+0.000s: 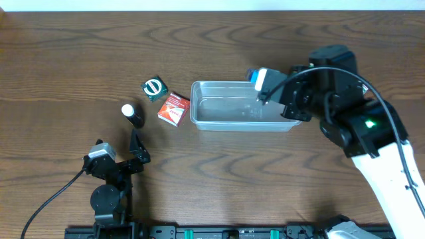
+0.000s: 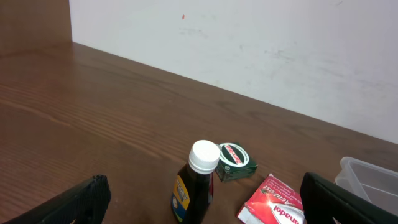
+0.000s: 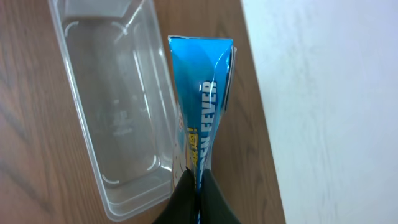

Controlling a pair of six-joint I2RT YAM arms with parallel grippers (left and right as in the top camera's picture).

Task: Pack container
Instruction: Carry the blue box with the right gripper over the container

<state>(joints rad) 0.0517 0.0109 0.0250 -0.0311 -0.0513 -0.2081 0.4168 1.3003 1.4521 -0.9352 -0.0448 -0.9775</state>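
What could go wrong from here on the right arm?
1. The right hand pinches the blue box by one thin end only, so it could swing or slip.
2. The box hangs at the container rim near a corner, not over the middle. Released now, it may catch the rim or land outside.

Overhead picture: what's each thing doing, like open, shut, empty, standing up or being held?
container, open, empty, upright
blue box, held by the right gripper
bottle, capped, standing
green box, shut, untouched
red box, lying flat
left gripper, open, empty
right gripper, shut on the blue box
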